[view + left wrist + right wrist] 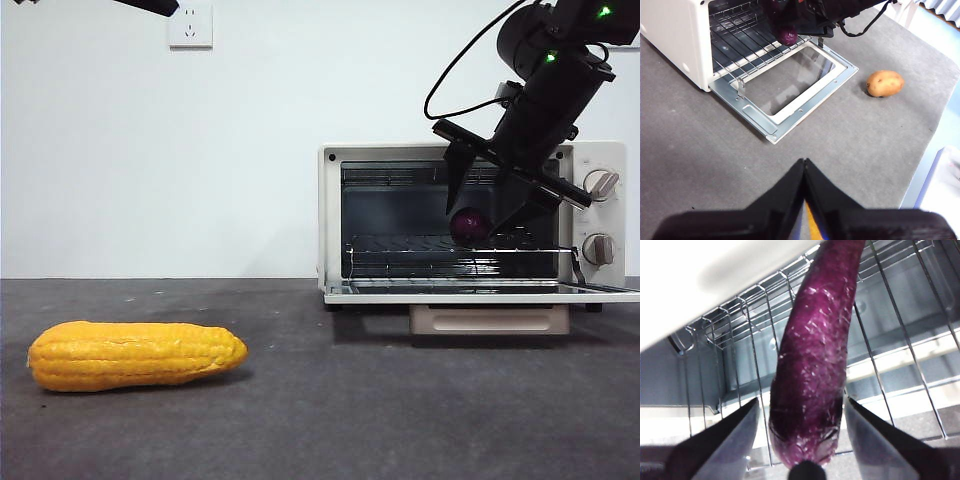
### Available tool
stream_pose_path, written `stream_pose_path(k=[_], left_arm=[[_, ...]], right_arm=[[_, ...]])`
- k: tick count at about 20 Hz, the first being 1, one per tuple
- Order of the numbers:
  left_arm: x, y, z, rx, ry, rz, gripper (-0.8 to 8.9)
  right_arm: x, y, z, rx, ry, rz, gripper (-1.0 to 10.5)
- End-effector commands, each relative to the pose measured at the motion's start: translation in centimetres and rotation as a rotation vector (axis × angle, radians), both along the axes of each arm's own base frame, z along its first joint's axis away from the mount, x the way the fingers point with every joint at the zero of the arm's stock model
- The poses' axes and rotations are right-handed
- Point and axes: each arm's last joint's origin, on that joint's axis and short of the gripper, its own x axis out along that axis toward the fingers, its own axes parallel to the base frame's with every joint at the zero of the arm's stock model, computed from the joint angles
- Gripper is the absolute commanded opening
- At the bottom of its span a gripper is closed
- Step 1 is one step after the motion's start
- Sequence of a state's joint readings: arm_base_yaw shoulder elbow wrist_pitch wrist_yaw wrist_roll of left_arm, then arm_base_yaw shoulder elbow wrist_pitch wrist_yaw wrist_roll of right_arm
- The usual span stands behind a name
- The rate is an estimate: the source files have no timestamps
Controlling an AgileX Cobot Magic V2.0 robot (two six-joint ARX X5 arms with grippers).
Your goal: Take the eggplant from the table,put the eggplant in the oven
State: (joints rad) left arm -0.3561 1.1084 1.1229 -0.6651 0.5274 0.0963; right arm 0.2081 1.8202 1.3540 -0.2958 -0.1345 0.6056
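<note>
Here, the right gripper (802,415) was at the mouth of the oven (331,215), reaching in from above at a slant, and its jaws stood spread apart. Between them lay the eggplant (812,365), dark purple and flecked, lengthwise on the wire rack (900,340) and running away from the gripper into the oven's cavity. A narrow gap showed on each side between the jaw blades and the skin, so the jaws flanked the eggplant without visibly pressing it. In the front view the eggplant (468,224) appeared end-on as a round purple shape on the rack, just below the gripper's tips (490,210). Beneath the gripper, the oven's glass door (790,85) was folded down flat over the table (400,400). Beyond the gripper, on the oven's face, sat two round knobs (600,184).

The left gripper (804,172) hung above the table well back from the oven, its jaws pressed together with nothing between them. Ahead of it lay the open door, and off to one side a potato (885,83) rested on the table. A yellow corn cob (135,355) lay on the table far from the right gripper, well apart from the oven.
</note>
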Motion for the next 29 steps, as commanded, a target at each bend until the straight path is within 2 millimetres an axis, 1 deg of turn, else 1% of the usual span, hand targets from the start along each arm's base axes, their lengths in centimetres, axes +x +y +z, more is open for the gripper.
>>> stream_pose_path(k=[1,3,5,8,11,15,17,22,29], left_arm=[[-0.1,0.0,-0.1,0.003,-0.006,-0.009,-0.06],[-0.1,0.0,-0.1,0.004,-0.006,-0.009,-0.06],[-0.1,0.0,-0.1,0.003,-0.006,-0.009,-0.06],[0.0,0.0,-0.1,0.003,-0.008,-0.008,-0.06],[0.0,0.0,0.0,0.001,-0.013,-0.009,-0.06],[0.0,0.0,0.0,0.001,-0.013,-0.009,-0.06],[0.0,0.0,0.0,0.001,-0.014,-0.008,-0.06],[0.0,0.0,0.0,0.001,-0.014,-0.009,-0.06],[0.0,0.0,0.0,0.001,-0.014,-0.009,-0.06]], right_arm=[[-0.1,0.1,-0.5,-0.012,0.031,0.008,2.9],[-0.3,0.1,-0.5,-0.003,0.05,0.02,2.9],[-0.5,0.1,0.2,-0.005,0.031,0.054,2.9],[-1.5,-0.1,2.2,-0.008,-0.011,0.068,2.9],[-3.0,-0.4,4.2,-0.019,-0.025,0.081,2.9],[-5.8,-1.0,7.4,-0.062,-0.062,0.127,2.9],[-7.3,-1.4,9.3,-0.071,-0.109,0.139,2.9],[-12.2,-2.4,14.1,-0.079,-0.246,0.179,2.9],[-17.3,-3.3,17.0,-0.087,-0.333,0.241,2.8]])
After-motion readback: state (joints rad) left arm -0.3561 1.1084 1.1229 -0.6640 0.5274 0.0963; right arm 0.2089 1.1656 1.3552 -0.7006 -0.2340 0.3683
